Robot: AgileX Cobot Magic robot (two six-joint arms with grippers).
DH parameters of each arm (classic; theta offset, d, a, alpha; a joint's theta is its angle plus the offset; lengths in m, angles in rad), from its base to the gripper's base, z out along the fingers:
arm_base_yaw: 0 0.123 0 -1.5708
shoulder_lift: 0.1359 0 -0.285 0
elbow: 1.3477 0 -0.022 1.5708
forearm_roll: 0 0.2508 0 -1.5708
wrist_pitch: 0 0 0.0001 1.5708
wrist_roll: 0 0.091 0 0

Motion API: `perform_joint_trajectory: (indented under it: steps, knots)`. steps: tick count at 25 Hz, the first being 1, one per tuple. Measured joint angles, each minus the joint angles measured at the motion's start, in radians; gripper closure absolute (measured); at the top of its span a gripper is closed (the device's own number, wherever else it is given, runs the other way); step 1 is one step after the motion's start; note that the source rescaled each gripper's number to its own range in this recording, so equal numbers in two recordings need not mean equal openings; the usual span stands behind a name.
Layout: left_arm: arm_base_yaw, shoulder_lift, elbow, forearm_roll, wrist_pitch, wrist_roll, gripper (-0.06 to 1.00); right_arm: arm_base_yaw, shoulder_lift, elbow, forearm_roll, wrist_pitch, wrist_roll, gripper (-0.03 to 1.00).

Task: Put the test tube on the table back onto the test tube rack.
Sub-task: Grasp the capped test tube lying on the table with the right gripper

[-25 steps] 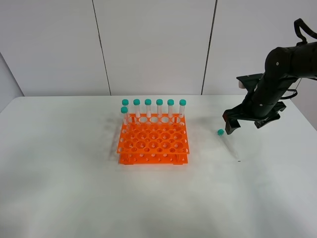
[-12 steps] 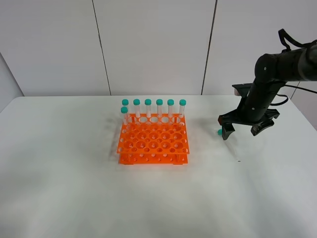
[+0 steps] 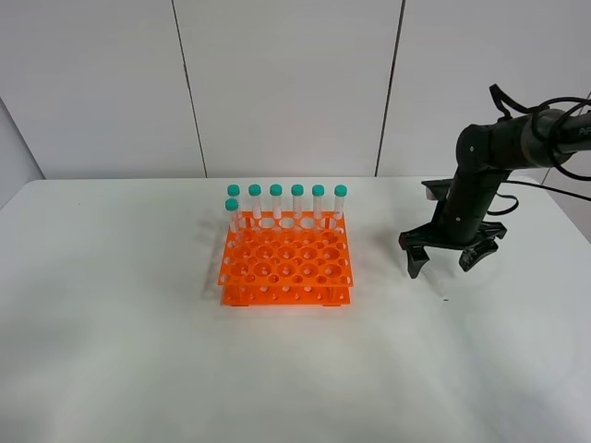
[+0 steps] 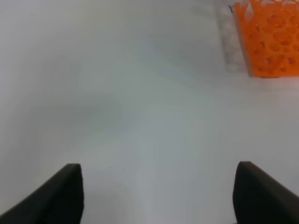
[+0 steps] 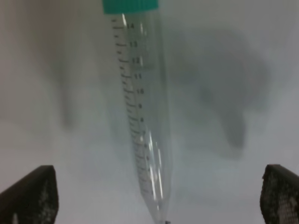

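The test tube (image 5: 142, 107) lies flat on the white table (image 3: 138, 351), its teal cap (image 5: 131, 5) pointing away from the wrist camera. My right gripper (image 3: 441, 264) is open and low over the tube, one finger on each side and not touching it, as the right wrist view (image 5: 159, 186) shows. In the exterior view the gripper hides the cap and only the tube's tip (image 3: 445, 297) shows. The orange test tube rack (image 3: 286, 263) stands left of it, with several capped tubes (image 3: 297, 201) along its back. My left gripper (image 4: 159, 186) is open and empty over bare table.
A corner of the rack (image 4: 273, 42) shows in the left wrist view. The left arm is out of the exterior view. The table's right edge (image 3: 577, 231) lies just beyond the right arm. Grey wall panels stand behind the table.
My right gripper has moved left and down, from beside the tube's cap to straddling the tube, and now hides the cap in the exterior view. The tube and rack have not moved.
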Motion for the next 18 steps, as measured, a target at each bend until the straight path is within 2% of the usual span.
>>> perform_joint_trajectory:
  steps: [18]
  knots:
    - [0.000,-0.001,0.000,0.000,0.000,0.000,0.00,0.000,0.035,0.000,-0.003,-0.049,0.000,0.05]
